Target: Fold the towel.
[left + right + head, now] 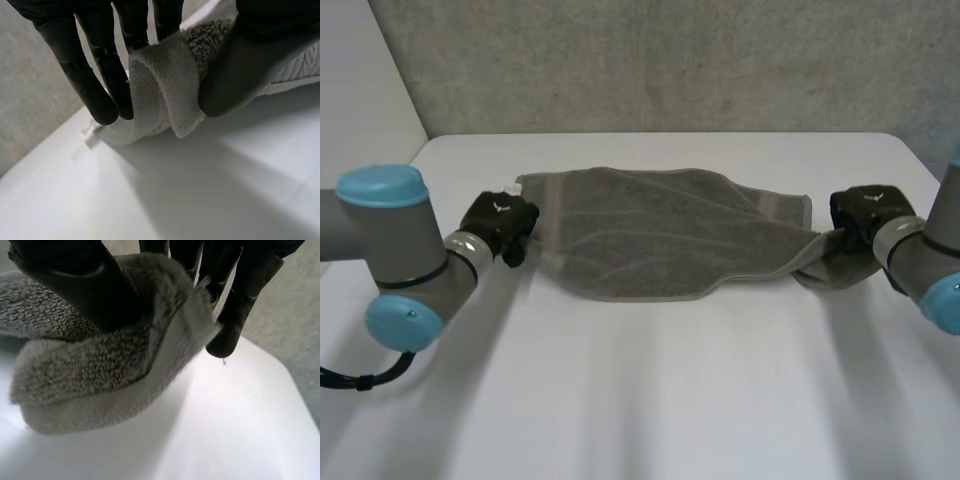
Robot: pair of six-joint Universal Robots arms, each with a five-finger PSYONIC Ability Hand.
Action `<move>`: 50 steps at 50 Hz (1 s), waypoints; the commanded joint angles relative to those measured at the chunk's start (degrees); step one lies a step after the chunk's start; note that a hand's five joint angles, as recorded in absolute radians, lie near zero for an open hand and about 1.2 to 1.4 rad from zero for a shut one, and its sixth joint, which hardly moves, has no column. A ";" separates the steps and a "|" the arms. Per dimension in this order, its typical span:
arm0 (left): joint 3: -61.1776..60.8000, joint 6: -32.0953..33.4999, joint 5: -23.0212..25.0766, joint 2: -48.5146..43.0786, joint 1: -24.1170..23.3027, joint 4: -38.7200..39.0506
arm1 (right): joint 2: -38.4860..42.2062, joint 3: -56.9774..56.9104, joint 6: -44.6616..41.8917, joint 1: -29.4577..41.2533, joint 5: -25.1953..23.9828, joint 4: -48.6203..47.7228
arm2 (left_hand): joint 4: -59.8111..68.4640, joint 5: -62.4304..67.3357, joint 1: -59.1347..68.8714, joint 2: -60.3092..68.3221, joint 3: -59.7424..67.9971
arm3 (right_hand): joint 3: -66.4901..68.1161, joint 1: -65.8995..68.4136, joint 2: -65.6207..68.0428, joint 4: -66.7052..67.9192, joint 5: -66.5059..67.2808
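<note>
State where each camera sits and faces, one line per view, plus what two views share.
Head view: behind and between the arms, looking down at table and towel; left arm and right arm show.
Left wrist view: on that wrist, looking along the palm; left hand pinches a towel end.
Right wrist view: likewise; right hand grips the other end.
Shared: both wrist views show towel and table.

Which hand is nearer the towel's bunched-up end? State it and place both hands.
Right. The right hand pinches that bunched end of the towel between fingers and thumb; the left hand pinches the opposite end, with the towel's whole length between it and the bunch.
</note>
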 commanded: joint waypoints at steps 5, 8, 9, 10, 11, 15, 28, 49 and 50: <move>-4.72 -0.41 2.32 13.79 3.30 -0.72 | -14.19 -1.16 -6.66 -0.77 -5.05 9.84 | 2.50 2.50 4.09 3.18 1.51 | 3.20 4.34 4.57 3.58 3.09; -7.01 -0.50 2.41 17.04 5.15 -1.86 | -16.91 -1.08 -11.15 -0.86 -8.04 16.34 | 2.50 2.50 4.09 3.18 1.51 | 3.20 4.34 4.57 3.58 3.09; -8.40 -0.59 2.50 18.44 6.28 -2.73 | -18.04 -0.47 -13.32 -1.03 -9.08 19.65 | 2.50 2.50 4.09 3.18 1.51 | 3.20 4.34 4.57 3.58 3.09; -9.98 -0.85 2.59 19.58 7.24 -3.61 | -19.10 0.24 -15.52 -1.30 -10.05 22.81 | 2.50 2.50 4.09 3.18 1.51 | 3.20 4.34 4.57 3.58 3.09; -10.00 -0.85 2.59 19.59 7.25 -3.62 | -19.11 0.24 -15.54 -1.30 -10.06 22.85 | 2.50 2.50 4.09 3.18 1.51 | 3.20 4.34 4.57 3.58 3.09; -15.86 -1.90 3.55 22.22 9.27 -5.99 | -21.48 4.27 -22.46 -2.09 -12.07 28.46 | 2.50 2.50 4.09 3.18 1.51 | 3.20 4.34 4.57 3.58 3.09; -30.73 -3.48 16.37 35.67 22.45 -6.70 | -31.94 10.17 -41.46 -15.09 -21.20 32.60 | 2.50 2.50 4.09 3.18 1.51 | 3.20 4.34 4.57 3.58 3.09; -6.83 -12.72 6.19 7.38 12.26 -6.43 | -1.53 -7.76 -28.29 -5.69 -18.85 21.09 | 2.50 2.50 4.09 3.18 1.51 | 3.20 4.34 4.57 3.58 3.09; -4.66 -12.63 5.32 5.81 12.18 -6.26 | 0.12 -9.41 -27.42 -5.00 -17.80 19.96 | 2.50 2.50 4.09 3.18 1.51 | 3.20 4.34 4.57 3.58 3.09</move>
